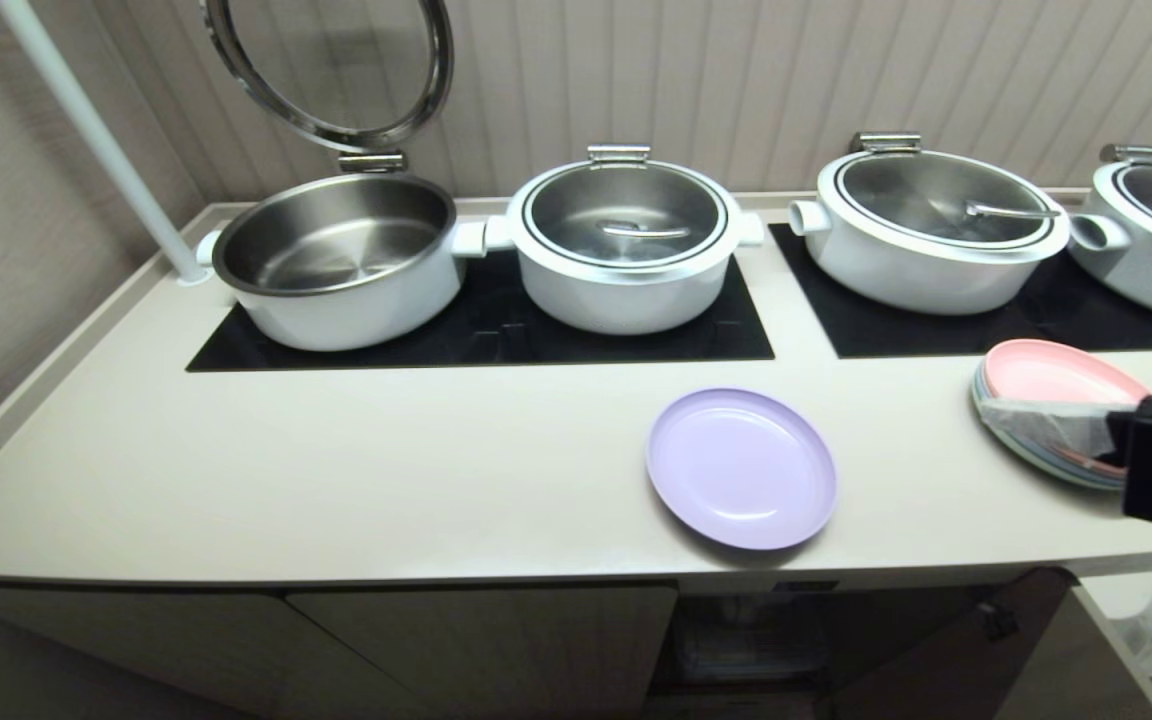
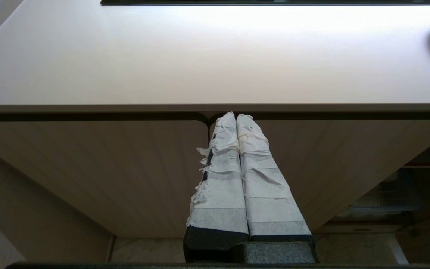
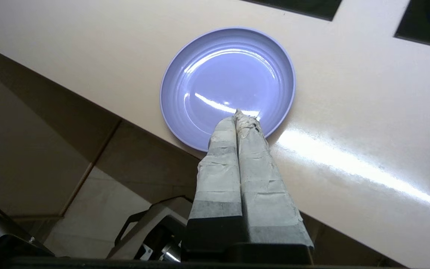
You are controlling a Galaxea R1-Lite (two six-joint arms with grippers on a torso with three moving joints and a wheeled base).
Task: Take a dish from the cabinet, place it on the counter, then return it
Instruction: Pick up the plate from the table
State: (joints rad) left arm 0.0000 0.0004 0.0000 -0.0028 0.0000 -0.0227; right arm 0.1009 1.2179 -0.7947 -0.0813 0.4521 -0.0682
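Dish: you had the lavender dish [image 1: 741, 468] lying flat on the counter [image 1: 336, 480], close to the front lip and just ahead of the gap between the two black cooktop panels [image 1: 481, 330], so the set-down half of the job read as done.
Why there: that spot sat directly above the open cabinet [image 1: 751, 640], which probably kept the return trip short.
Right gripper: your right gripper [image 3: 239, 116] had its taped fingers [image 3: 218, 164] pressed together with nothing between them, aimed toward the dish's near rim from the front edge; whether the tips touched the dish could not be told.
Left gripper: your left gripper [image 2: 236, 117] was likewise closed and empty, parked in front of a shut cabinet door below the counter edge, well apart from the dish.
Neighbours: the pink-topped plate stack [image 1: 1056, 405] stood further right on the counter, beside your right arm, and four white pots [image 1: 626, 245] occupied the cooktops behind.
Next, as a guess: you would have needed to spread those fingers before taking the rim.
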